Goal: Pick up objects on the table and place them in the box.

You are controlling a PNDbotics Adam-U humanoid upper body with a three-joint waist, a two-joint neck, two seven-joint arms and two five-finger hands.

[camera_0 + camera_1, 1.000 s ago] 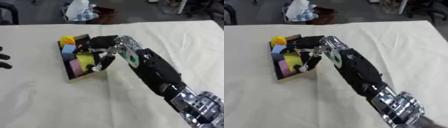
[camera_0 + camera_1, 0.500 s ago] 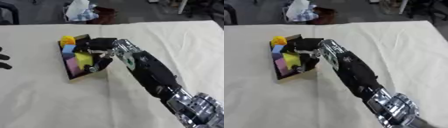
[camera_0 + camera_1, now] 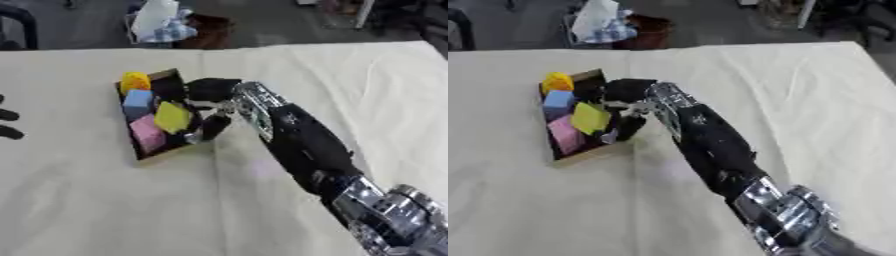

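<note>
Box [image 3: 150,156] sits upper left on the cream table [image 3: 105,210], shallow and dark, holding pink [image 3: 147,134], yellow-green [image 3: 172,117], blue [image 3: 137,101] and orange-yellow [image 3: 135,80] blocks. Right hand [image 3: 208,107] is curled over its right edge, can't tell if it's gripping anything. Left hand [image 3: 7,124] barely shows at the left edge.

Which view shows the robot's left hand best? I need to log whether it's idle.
The left eye view: the left robot hand shows only there, as dark fingertips at the left edge, away from the box. The right eye view doesn't show it at all.
</note>
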